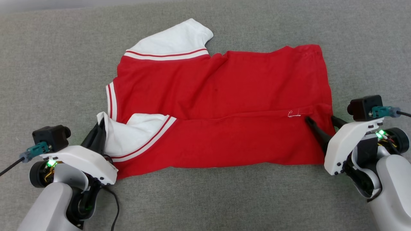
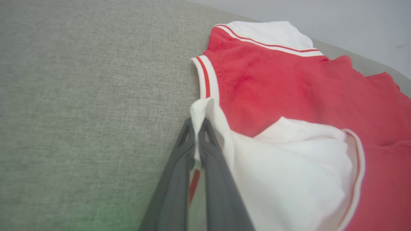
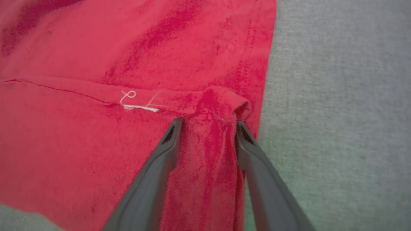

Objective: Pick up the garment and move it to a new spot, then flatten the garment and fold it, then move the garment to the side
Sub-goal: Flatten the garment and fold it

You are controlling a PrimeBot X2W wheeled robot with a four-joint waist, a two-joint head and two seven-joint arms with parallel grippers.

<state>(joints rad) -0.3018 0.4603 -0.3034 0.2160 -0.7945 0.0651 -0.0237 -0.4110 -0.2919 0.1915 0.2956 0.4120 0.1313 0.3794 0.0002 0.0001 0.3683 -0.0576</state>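
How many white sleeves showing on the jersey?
2. The far sleeve lies at the garment's far left corner; the near sleeve is folded onto the red body, pinched by the left end effector.

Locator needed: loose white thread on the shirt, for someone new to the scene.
The red garment lies on the grey surface, its near part folded over along an edge. Follow that edge toward the right claw: just short of it sits the white thread, a small loop with a straight tail, the sole white mark there.
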